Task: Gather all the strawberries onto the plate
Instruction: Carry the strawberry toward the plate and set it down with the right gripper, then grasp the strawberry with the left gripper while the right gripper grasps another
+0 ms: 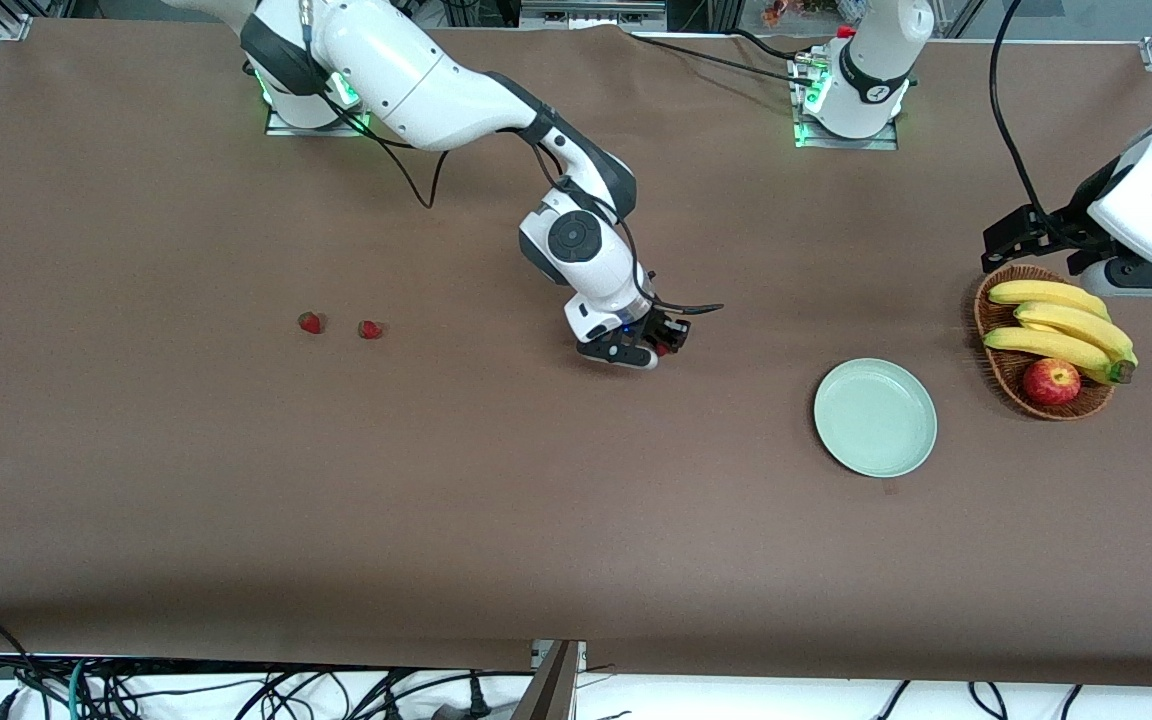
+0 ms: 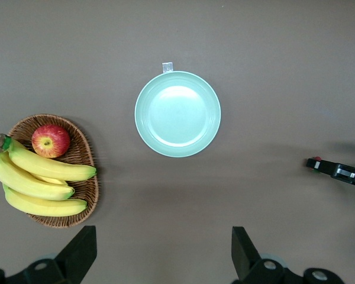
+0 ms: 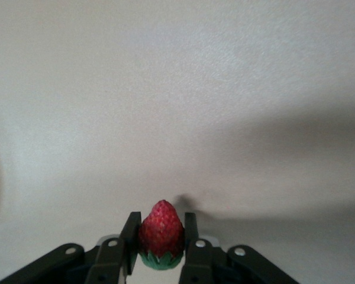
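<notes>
Right gripper [image 1: 669,341] opening, arm outstretched; left gripper [image 2: 160,251] waits agape.

Both arms have glossy white shells with dark grey joint bands, and their bases [image 1: 316,110] glow green at the rim. Black cables [image 1: 416,170] trail along the right arm, whose wrist [image 1: 573,237] carries a round grey cap. The black fingers [image 3: 115,254] show small silver dots, probably screws.

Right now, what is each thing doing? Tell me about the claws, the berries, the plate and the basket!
Right claw: opening around one strawberry, low over bare table.
Left claw: open, holding nothing, waiting over the table by the basket.
Two strawberries: lying loose on the table, toward the right arm's end.
Plate: nothing on it yet.
Basket: holds bananas and an apple.
</notes>
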